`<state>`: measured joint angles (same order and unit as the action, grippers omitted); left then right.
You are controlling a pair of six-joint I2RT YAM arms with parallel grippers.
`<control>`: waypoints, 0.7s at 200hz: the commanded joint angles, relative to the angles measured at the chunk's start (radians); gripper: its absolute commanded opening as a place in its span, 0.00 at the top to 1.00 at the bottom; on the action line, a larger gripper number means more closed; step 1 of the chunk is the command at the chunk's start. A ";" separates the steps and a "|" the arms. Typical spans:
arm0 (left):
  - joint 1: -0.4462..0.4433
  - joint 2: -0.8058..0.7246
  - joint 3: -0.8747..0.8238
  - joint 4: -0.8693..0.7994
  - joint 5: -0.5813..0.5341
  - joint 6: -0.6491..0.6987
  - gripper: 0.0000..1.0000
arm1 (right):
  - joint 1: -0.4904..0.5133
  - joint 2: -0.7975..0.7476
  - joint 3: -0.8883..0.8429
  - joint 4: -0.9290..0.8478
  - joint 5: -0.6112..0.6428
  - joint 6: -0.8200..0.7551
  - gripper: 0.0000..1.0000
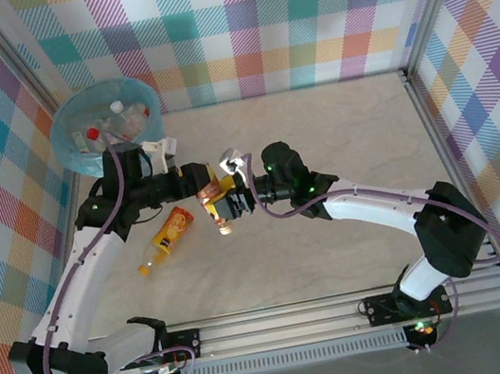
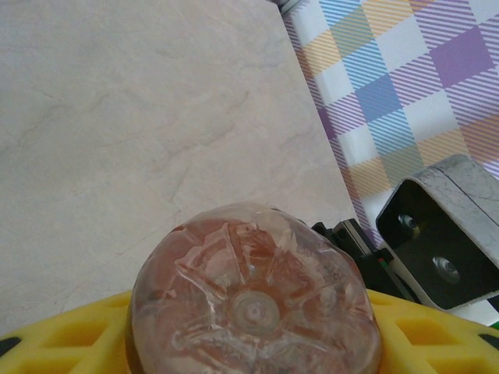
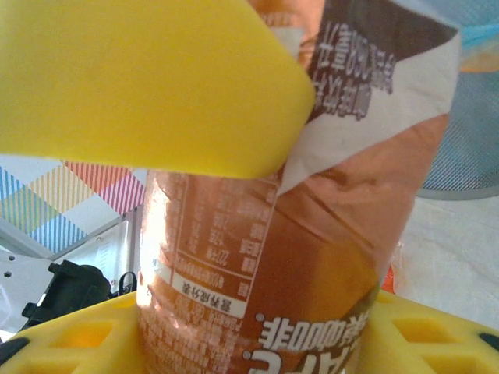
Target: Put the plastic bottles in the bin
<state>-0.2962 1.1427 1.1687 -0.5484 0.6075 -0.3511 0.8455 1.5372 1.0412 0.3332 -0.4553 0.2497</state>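
A brown-labelled plastic bottle (image 1: 218,204) hangs above the table's middle, with both grippers on it. My right gripper (image 1: 236,201) is shut on its labelled body (image 3: 312,257), yellow pads on either side. My left gripper (image 1: 203,193) comes from the left; its yellow fingers (image 2: 70,339) press both sides of the bottle's base (image 2: 253,304). One left finger (image 3: 156,78) crosses the top of the right wrist view. An orange bottle (image 1: 167,237) lies on the table below the left arm. The bin (image 1: 76,120), lined in light blue, stands at the far left with several bottles (image 1: 120,120) inside.
Checked walls close the table (image 1: 337,134) at the back and both sides. A metal rail (image 1: 347,310) runs along the near edge. The bin's blue wall (image 3: 468,117) shows behind the held bottle. A grey bracket (image 2: 440,234) of the right arm sits close by the left gripper.
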 commanded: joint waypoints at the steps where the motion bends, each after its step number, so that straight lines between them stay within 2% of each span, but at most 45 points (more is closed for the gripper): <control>1: -0.009 -0.045 0.001 -0.008 -0.020 0.016 0.46 | 0.006 -0.009 0.022 0.048 -0.028 0.006 0.43; 42: -0.009 -0.073 0.002 -0.015 -0.084 0.028 0.52 | 0.006 0.004 0.043 0.031 -0.022 0.006 0.39; 64: -0.009 -0.087 0.018 -0.023 -0.136 0.017 0.54 | 0.006 0.003 0.057 0.007 0.003 0.006 0.27; 89: -0.009 -0.099 0.069 -0.051 -0.251 0.006 0.54 | 0.006 0.002 0.085 -0.039 0.069 0.000 0.17; 140: -0.003 -0.080 0.264 -0.112 -0.541 0.089 0.57 | 0.006 -0.016 0.128 -0.079 0.133 -0.029 0.13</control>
<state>-0.2996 1.0683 1.3064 -0.6342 0.2611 -0.3325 0.8558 1.5391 1.1187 0.2817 -0.3592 0.2470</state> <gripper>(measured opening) 0.537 0.873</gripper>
